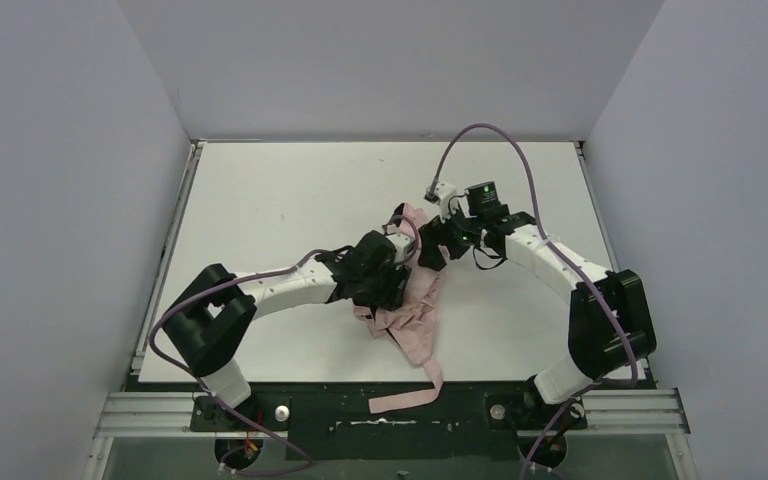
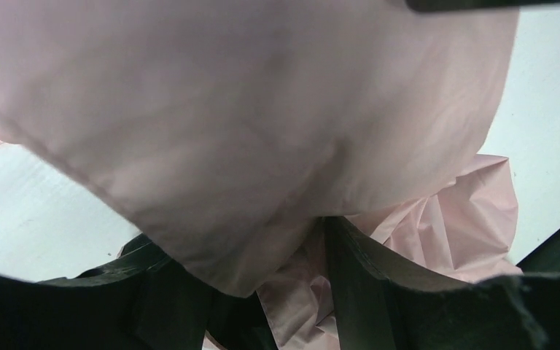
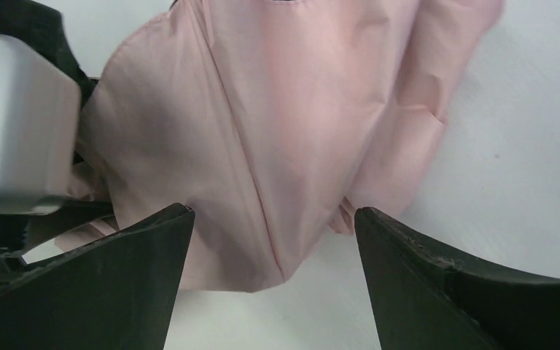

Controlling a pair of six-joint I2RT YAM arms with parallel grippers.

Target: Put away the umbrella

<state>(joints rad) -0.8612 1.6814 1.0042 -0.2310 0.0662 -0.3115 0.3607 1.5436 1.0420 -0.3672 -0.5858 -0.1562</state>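
The umbrella (image 1: 412,318) lies as a crumpled heap of pale pink fabric in the middle of the white table (image 1: 280,190). A pink strap (image 1: 405,400) trails from it over the near edge. My left gripper (image 1: 397,272) is pressed into the heap from the left. In the left wrist view the umbrella (image 2: 248,124) fills the frame and drapes over the left gripper (image 2: 240,244); its jaws stand partly apart with folds packed between them. My right gripper (image 1: 430,247) sits at the heap's upper right. It is open (image 3: 271,213), with an edge of the umbrella (image 3: 277,124) hanging between the fingers.
Grey walls close the table in on the left, back and right. A metal rail (image 1: 390,415) and both arm bases run along the near edge. A purple cable (image 1: 505,140) arcs above the right arm, and the two grippers are close together.
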